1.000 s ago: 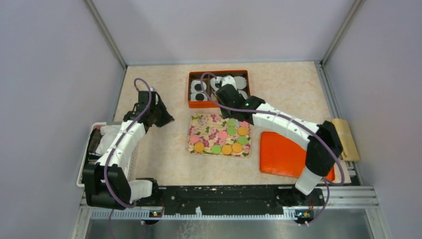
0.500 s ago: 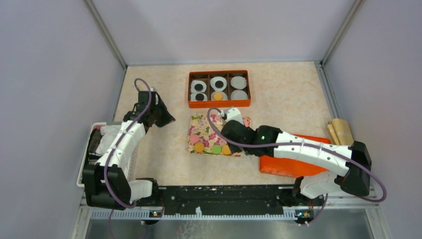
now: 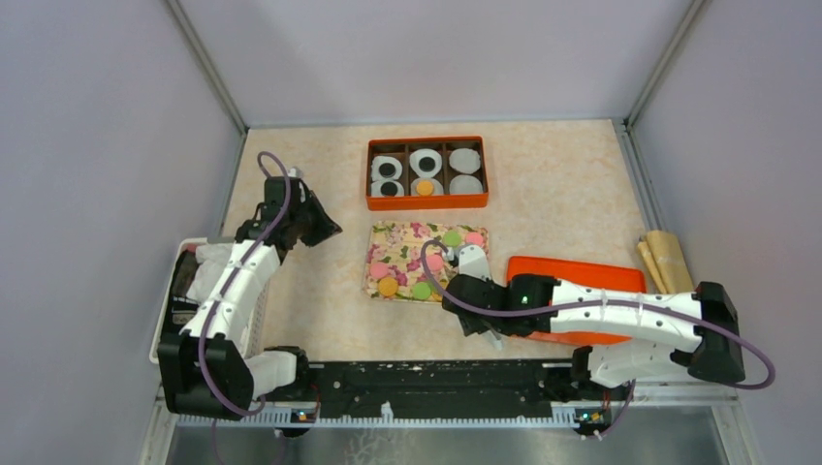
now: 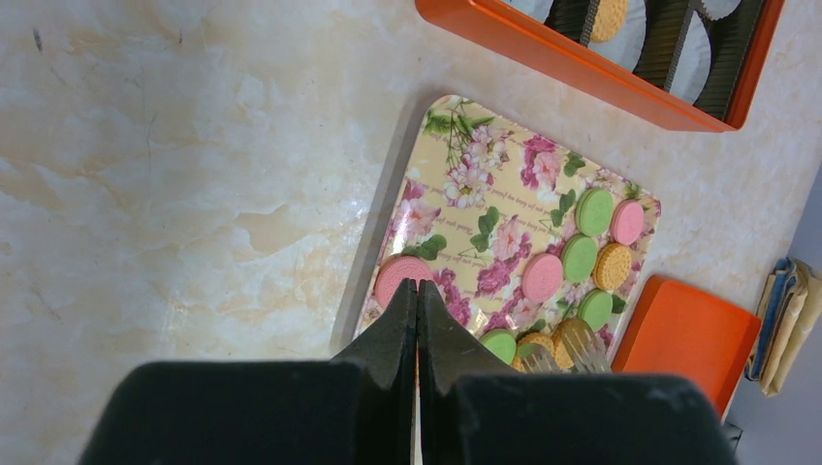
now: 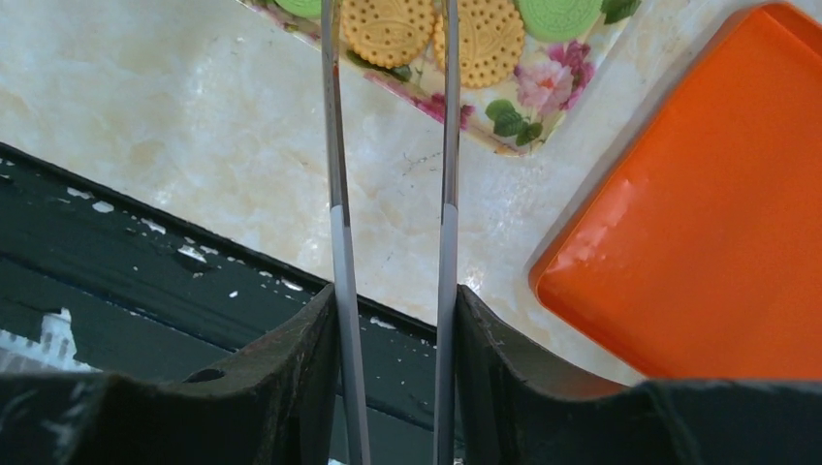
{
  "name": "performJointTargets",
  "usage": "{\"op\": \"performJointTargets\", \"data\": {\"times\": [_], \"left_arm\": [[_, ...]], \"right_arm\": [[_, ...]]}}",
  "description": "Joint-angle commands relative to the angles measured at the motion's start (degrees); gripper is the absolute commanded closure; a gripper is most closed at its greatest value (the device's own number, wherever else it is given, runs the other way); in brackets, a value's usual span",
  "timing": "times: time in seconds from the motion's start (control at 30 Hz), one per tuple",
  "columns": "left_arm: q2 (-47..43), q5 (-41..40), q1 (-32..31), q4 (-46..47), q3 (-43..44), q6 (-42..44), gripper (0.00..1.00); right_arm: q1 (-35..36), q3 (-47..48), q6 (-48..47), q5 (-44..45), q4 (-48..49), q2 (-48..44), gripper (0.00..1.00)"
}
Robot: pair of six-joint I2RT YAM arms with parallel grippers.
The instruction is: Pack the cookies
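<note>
Gripping tongs [image 5: 336, 223], right pincer [image 5: 393, 320] hovers at the tray [image 3: 397, 242]'s near edge; left pincer [image 4: 418, 320] pressed closed, empty

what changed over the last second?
The right hand, holding tongs, pulled back from over the orange box to the near edge of the floral tray. An orange cookie now shows in the box. The left hand stayed put, shut.

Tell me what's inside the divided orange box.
Six white cups: three hold black cookies, one an orange cookie, two look empty. Anything beneath the cookies is covered.
</note>
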Motion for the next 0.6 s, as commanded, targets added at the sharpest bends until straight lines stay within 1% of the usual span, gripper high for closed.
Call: {"op": "performJointTargets", "data": {"times": [0.0,0.37,0.57], "left_arm": [[-1.2,1.0,0.2,1.9,0.0,-0.2,1.0],[-0.3,0.6,0.2,2.1,0.4,0.6,1.0],[-0.3,-0.1,0.2,1.9,0.5,1.0,1.0]], "right_arm": [[0.6,-0.9,2.7,0.3,2.7,0.3,0.59],[0.4,3.0,1.3,4.6,5.0,7.5,0.59],[-1.3,3.0,0.5,4.2,6.9,10.2,0.59]]}}
